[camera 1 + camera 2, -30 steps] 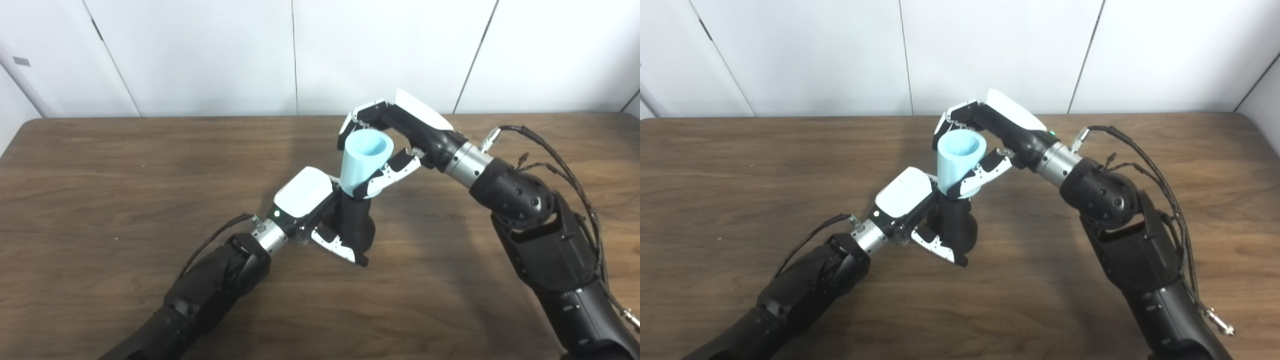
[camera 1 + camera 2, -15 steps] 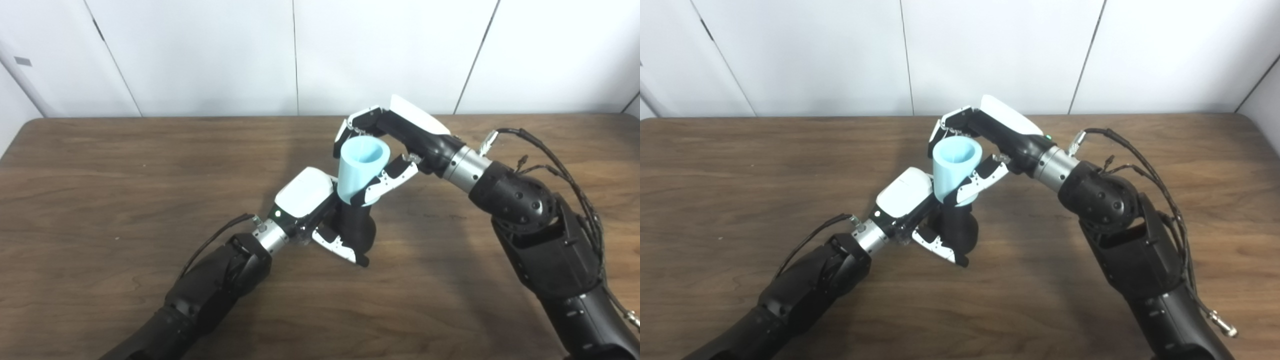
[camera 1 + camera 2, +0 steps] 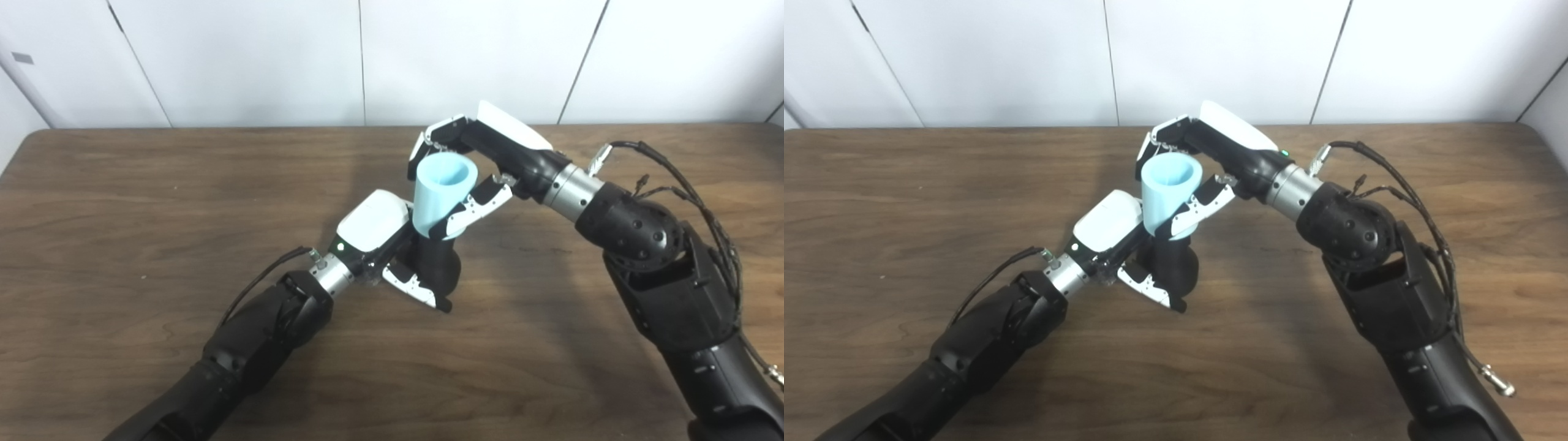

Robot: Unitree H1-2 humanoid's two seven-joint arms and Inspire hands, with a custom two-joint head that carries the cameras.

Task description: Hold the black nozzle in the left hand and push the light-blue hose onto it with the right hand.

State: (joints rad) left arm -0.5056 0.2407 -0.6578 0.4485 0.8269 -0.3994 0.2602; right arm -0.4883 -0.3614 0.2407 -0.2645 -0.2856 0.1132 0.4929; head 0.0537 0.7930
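Your left hand [image 3: 392,254] is clenched round the matte black plastic nozzle [image 3: 438,269]; your right hand [image 3: 474,171] clasps the light-blue tapered hose [image 3: 442,190], whose lower end meets the nozzle top. It looks light and stiff: grip mid-wall, between thumb and fingers.

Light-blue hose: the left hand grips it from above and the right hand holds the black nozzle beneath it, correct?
The hands are swapped. In the left eye view the right hand grips the light-blue hose from above, and the left hand holds the black nozzle beneath it.
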